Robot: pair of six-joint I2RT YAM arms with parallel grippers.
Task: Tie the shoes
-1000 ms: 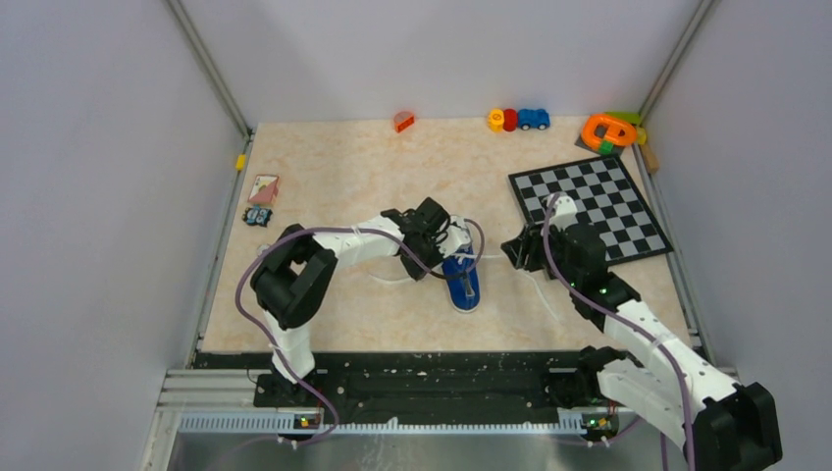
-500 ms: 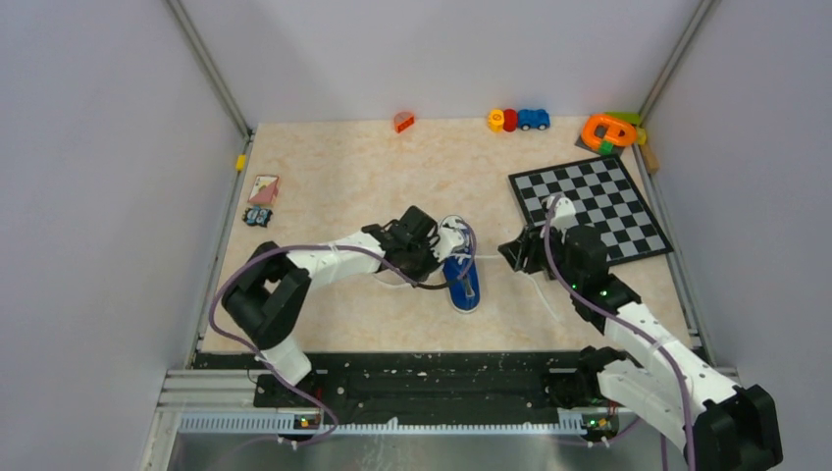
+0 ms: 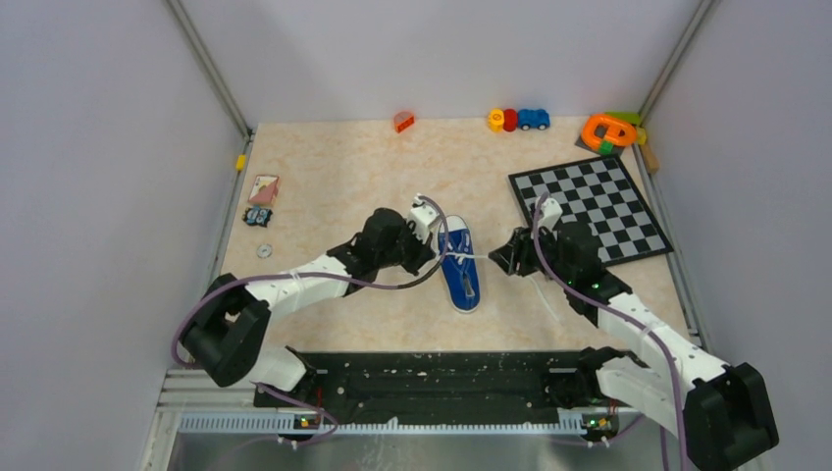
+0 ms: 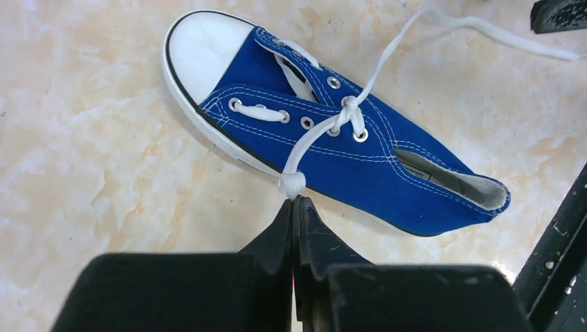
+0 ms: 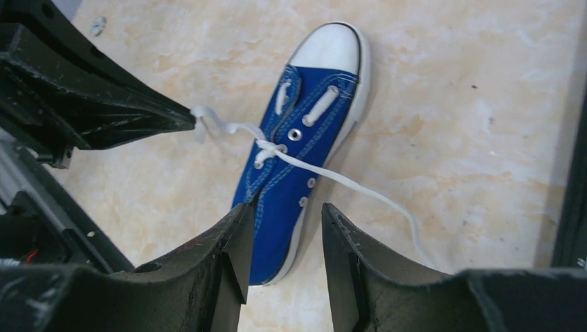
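The blue sneaker point(image 3: 459, 278) lies on the table between my two grippers, its white toe cap away from the arm bases. A half knot sits over its eyelets. My left gripper point(image 3: 434, 258) is just left of the shoe, shut on the knotted end of one white lace point(image 4: 292, 184), which runs slack to the eyelets point(image 4: 349, 111). My right gripper point(image 3: 497, 262) is open just right of the shoe, apart from it. In the right wrist view its fingers point(image 5: 235, 235) frame the shoe's heel side point(image 5: 280, 194). The other lace point(image 5: 360, 187) trails loose on the table.
A checkerboard point(image 3: 591, 206) lies at the back right behind the right arm. Small toys, among them a blue car point(image 3: 533, 119), an orange ring point(image 3: 608, 130) and a red block point(image 3: 403, 122), line the far edge. Cards point(image 3: 263, 188) and a washer point(image 3: 264, 251) lie left.
My left gripper has risen and turned beside the shoe, and its lace is slack. My right gripper edged slightly left.
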